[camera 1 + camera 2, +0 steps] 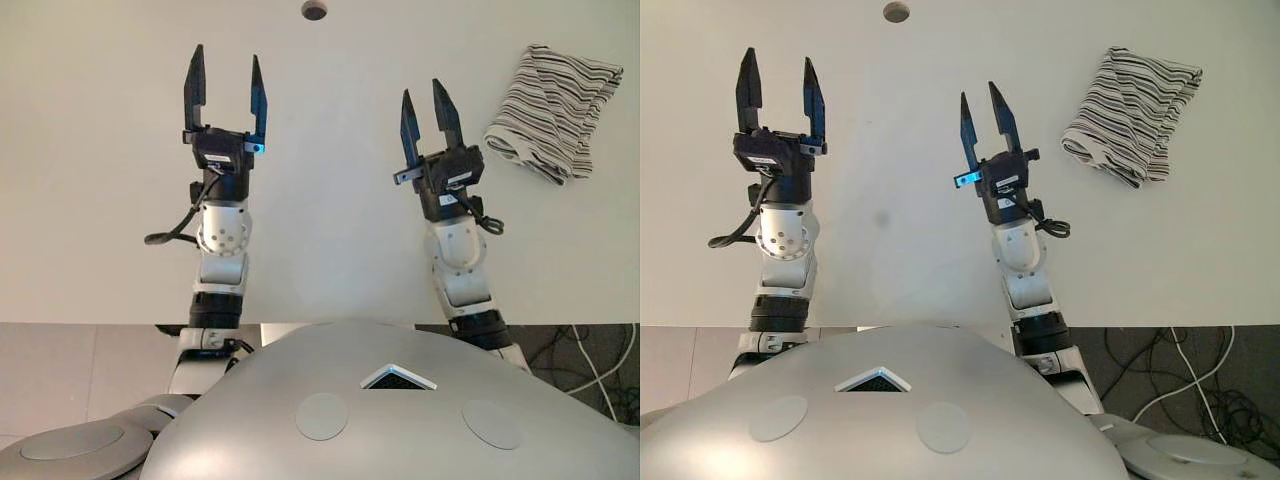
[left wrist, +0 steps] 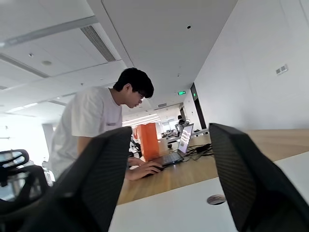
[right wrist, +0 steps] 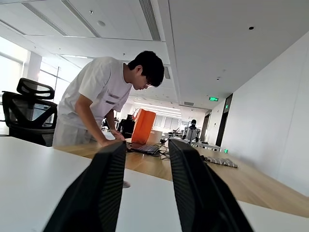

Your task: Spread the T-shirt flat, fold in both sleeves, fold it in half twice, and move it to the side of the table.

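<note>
The striped T-shirt lies folded into a small bundle at the far right of the white table. My left gripper hovers over the table's left-centre, open and holding nothing. My right gripper is over the middle, open with a narrower gap, to the left of the shirt and apart from it. In the left wrist view its two dark fingers stand wide apart; in the right wrist view the fingers are closer together with a gap between them.
A small round grommet hole sits at the table's far edge. The table's near edge runs beneath my arms. Cables lie on the floor at the right.
</note>
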`<state>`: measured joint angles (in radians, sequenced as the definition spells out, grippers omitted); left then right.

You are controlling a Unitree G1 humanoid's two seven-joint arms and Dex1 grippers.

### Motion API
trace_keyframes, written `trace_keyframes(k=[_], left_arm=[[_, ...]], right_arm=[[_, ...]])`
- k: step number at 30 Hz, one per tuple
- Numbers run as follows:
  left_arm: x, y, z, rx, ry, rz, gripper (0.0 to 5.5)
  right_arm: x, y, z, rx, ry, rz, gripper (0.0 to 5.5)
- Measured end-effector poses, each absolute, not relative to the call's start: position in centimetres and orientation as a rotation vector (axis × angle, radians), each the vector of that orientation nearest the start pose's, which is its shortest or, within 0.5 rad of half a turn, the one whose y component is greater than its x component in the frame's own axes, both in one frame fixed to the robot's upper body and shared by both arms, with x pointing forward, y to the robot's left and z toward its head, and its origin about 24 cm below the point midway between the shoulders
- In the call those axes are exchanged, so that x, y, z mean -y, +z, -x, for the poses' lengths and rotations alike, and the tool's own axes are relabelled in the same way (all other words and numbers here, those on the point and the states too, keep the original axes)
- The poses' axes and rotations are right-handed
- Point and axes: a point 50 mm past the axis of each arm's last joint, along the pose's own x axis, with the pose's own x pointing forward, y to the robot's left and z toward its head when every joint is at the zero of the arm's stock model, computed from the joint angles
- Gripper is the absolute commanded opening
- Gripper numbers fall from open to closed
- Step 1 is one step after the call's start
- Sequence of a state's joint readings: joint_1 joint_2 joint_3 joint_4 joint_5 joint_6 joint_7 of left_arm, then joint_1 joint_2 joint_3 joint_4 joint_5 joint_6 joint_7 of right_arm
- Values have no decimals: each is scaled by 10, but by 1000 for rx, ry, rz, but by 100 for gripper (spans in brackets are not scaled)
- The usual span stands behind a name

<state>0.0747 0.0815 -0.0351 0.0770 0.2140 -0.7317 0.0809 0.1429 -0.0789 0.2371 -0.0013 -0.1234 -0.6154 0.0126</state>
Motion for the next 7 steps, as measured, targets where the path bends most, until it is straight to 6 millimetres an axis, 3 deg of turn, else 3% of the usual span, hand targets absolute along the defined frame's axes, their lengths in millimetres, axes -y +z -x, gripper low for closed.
trace_keyframes(k=[4, 7], left_arm=[[-149, 80, -230, 631, 4, -252, 295], [-150, 71, -229, 611, 43, -269, 295]], right_arm=[[109, 83, -227, 559, 242, 125, 163], [106, 75, -235, 533, 261, 126, 163]])
